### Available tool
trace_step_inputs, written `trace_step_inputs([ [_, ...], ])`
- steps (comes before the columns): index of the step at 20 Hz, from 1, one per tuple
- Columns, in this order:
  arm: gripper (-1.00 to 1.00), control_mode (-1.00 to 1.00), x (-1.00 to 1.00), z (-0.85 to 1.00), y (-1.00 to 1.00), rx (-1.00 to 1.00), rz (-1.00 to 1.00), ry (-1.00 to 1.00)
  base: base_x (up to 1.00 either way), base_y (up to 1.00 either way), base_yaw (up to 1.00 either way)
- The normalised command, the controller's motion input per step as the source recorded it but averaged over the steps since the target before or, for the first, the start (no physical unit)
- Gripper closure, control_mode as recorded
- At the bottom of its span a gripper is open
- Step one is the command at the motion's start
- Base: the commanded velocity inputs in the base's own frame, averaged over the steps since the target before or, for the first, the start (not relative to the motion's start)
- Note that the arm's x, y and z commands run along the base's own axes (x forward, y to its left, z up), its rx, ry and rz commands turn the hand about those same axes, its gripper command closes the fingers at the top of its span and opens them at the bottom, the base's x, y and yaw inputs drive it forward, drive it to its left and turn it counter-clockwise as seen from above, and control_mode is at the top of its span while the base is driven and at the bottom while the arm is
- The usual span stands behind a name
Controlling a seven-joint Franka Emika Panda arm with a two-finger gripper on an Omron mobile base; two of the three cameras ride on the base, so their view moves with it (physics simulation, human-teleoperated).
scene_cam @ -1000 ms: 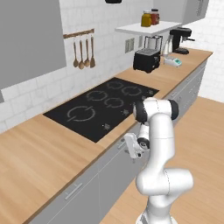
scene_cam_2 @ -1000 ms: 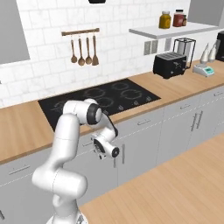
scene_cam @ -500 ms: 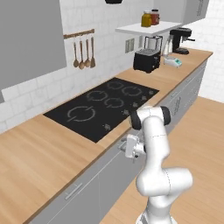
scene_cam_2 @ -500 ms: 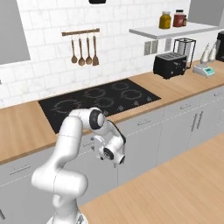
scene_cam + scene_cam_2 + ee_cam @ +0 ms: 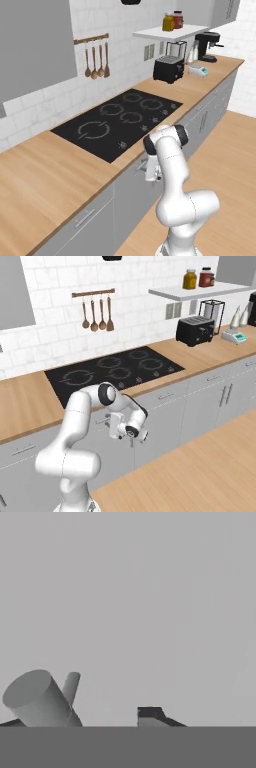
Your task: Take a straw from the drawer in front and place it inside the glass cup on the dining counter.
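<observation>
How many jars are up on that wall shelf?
3, side by side on the white shelf above the toaster: a yellow jar on the left, then a red jar and a smaller dark reddish one on the right. No others show there.

My arm is white with dark joints. The drawer front (image 5: 95,428) just by my pincer (image 5: 131,442) is flat light grey. Above it runs a light wood tabletop (image 5: 45,180) bearing a black cooktop (image 5: 117,120). Beyond, the wall tiles (image 5: 55,331) are white.
</observation>
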Motion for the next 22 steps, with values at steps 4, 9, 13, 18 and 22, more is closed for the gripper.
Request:
trace_step_inputs([
  [4, 1.0, -1.0, 0.0, -0.14, 0.37, -1.0, -0.25, 0.65, 0.0, 0.0, 0.0],
  [9, 1.0, -1.0, -0.16, -0.4, 0.05, -0.94, -0.36, 0.56, 0.0, 0.0, 0.0],
  [13, 1.0, -1.0, -0.68, -0.97, -0.16, -0.84, -0.34, 0.26, 0.0, 0.0, 0.0],
  [18, 1.0, -1.0, -0.87, -1.0, -0.45, -0.79, -0.28, 0.14, 0.0, 0.0, 0.0],
  [22, 1.0, -1.0, -0.8, -0.92, -0.71, -0.74, -0.24, 0.1, 0.0, 0.0, 0.0],
])
